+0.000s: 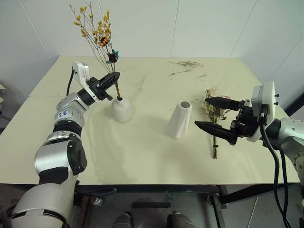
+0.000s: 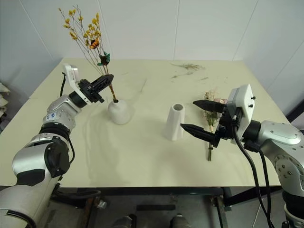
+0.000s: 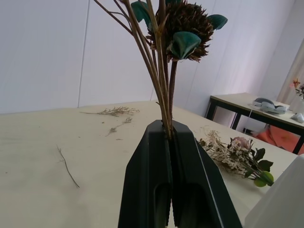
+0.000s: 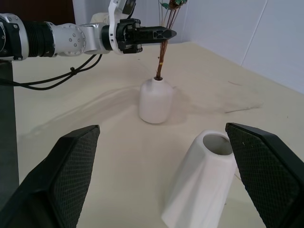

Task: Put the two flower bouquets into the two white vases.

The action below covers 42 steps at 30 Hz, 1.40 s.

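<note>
On the pale cream table [image 1: 142,156], the short round white ceramic vase [image 1: 122,109] holds the thin sprig of yellow-orange blossoms [image 1: 97,33]; the left gripper [image 1: 114,77] is clenched on its stems above the neck. The taller tapered white vase [image 1: 179,119] stands empty nearby. The right gripper [image 1: 209,114], jaws spread wide, hovers over the fuller pale dried bunch [image 1: 213,111] lying flat beside it.

Arms: my silver-grey rounded shells with black joint bands.
Left gripper [image 1: 113,77]: two matte black tapered fingers.
Right gripper [image 1: 216,115]: black fingers, cross-hatched pads.
Wrist cameras: white blocks with small dark screws.
Cables: black, looping off both forearms.
Marking: small blue label on my left forearm.
</note>
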### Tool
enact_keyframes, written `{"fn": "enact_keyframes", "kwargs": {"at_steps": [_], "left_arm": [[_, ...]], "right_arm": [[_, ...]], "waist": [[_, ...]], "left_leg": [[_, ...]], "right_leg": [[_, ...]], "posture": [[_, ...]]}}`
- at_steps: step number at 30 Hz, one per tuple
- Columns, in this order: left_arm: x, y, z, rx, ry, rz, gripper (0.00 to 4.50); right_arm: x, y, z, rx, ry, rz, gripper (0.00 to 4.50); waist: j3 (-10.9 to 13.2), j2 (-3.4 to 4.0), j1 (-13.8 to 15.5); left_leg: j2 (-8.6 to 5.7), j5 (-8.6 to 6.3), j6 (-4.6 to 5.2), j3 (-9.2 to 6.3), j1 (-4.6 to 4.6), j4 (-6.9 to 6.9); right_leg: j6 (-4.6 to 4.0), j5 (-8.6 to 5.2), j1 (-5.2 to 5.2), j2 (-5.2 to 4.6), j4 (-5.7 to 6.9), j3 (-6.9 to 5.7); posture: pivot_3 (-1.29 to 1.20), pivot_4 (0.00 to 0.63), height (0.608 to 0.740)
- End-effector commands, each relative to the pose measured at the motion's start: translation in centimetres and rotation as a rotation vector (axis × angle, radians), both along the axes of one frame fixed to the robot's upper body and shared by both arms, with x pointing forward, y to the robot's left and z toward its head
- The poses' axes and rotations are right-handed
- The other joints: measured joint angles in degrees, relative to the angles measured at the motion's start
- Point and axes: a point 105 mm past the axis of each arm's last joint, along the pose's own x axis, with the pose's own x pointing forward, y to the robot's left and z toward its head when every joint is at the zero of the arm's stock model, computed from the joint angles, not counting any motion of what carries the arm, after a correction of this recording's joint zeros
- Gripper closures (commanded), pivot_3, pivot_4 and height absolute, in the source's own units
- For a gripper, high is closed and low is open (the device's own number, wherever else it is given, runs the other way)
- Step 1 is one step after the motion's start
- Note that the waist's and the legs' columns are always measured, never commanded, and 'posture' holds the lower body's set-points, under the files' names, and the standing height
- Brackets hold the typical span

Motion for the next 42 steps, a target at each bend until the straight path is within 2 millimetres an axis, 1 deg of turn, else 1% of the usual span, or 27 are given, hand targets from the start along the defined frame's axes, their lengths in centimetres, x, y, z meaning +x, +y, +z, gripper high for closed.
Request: {"fn": "enact_keyframes", "kwargs": {"at_steps": [1, 4, 9, 13, 21, 26, 32, 36, 39, 42], "left_arm": [[-0.1, 0.1, 1.0, 0.013, -0.017, 0.000, 4.47], [-0.1, 0.0, 2.0, -0.029, -0.033, -0.008, 4.47], [-0.1, -0.1, 2.0, -0.025, -0.032, -0.009, 4.47], [0.0, -0.1, 1.3, 0.007, -0.011, -0.004, 4.47], [0.4, 0.6, -0.3, 0.031, 0.033, 0.049, 4.47], [0.4, 0.4, -1.3, 0.061, 0.058, 0.045, 4.47], [0.4, 0.2, -1.6, 0.058, 0.065, 0.036, 4.47], [-0.1, -0.3, -1.9, 0.088, 0.074, -0.034, 4.47], [0.0, -0.2, -2.1, 0.105, 0.098, -0.028, 4.47], [-0.1, -0.2, -2.0, 0.108, 0.110, -0.040, 3.88]], "right_arm": [[-0.5, 0.1, 1.0, 0.003, -0.056, 0.003, 0.00], [-0.4, 0.2, 1.0, 0.004, -0.056, 0.008, 0.00], [-0.4, 0.3, 0.9, 0.002, -0.054, 0.012, 0.00], [-0.4, 0.3, 0.8, -0.001, -0.053, 0.013, 0.00], [-0.5, 0.2, 0.7, -0.001, -0.052, 0.004, 0.00], [-0.4, 0.2, 0.8, 0.001, -0.053, 0.004, 0.00], [-0.2, 0.2, 0.9, 0.000, -0.055, 0.004, 0.00], [-0.1, 0.2, 0.9, -0.001, -0.056, 0.004, 0.00], [0.0, 0.1, 1.0, -0.001, -0.058, 0.003, 0.00], [0.1, 0.1, 1.0, -0.002, -0.059, 0.003, 0.00]], "waist": [[0.0, 0.00, 0.0], [0.0, 0.00, 0.0], [0.0, 0.00, 0.0], [0.0, 0.00, 0.0], [0.0, 0.00, 0.0], [0.0, 0.00, 0.0], [0.0, 0.00, 0.0], [0.0, 0.00, 0.0], [0.0, 0.00, 0.0], [0.0, 0.00, 0.0]], "left_leg": [[0.00, 0.00, 0.00, 0.00, 0.00, 0.00], [0.00, 0.00, 0.00, 0.00, -0.01, 0.00], [0.00, 0.00, 0.00, 0.00, -0.02, -0.04], [0.00, 0.00, 0.00, 0.00, -0.02, -0.05], [0.00, 0.00, 0.00, 0.00, -0.03, -0.06], [0.00, 0.00, 0.00, 0.00, -0.03, -0.06], [0.00, 0.00, 0.00, 0.00, -0.03, -0.05], [0.00, 0.00, 0.00, 0.00, -0.03, -0.05], [0.00, 0.00, 0.00, 0.00, -0.03, -0.05], [0.00, 0.00, 0.00, 0.00, -0.03, -0.05]], "right_leg": [[0.00, 0.00, 0.00, 0.00, 0.00, 0.00], [0.00, 0.00, 0.00, 0.00, -0.02, 0.00], [0.00, 0.00, -0.02, 0.00, -0.05, 0.00], [0.00, 0.00, -0.02, 0.00, -0.07, -0.01], [0.00, 0.00, -0.02, 0.00, -0.07, -0.01], [0.00, 0.00, -0.02, 0.00, -0.07, -0.01], [0.00, 0.00, -0.02, 0.00, -0.06, -0.01], [0.00, 0.00, -0.02, 0.00, -0.06, -0.01], [0.00, 0.00, -0.02, 0.00, -0.06, -0.01], [0.00, 0.00, -0.02, 0.00, -0.06, -0.01]], "posture": [[0.00, 0.150, 0.740], [0.00, 0.150, 0.740], [0.00, 0.150, 0.740], [0.00, 0.150, 0.740], [0.00, 0.150, 0.740], [0.00, 0.150, 0.740], [0.00, 0.150, 0.740], [0.00, 0.150, 0.740], [0.00, 0.150, 0.740], [0.00, 0.150, 0.740]]}}
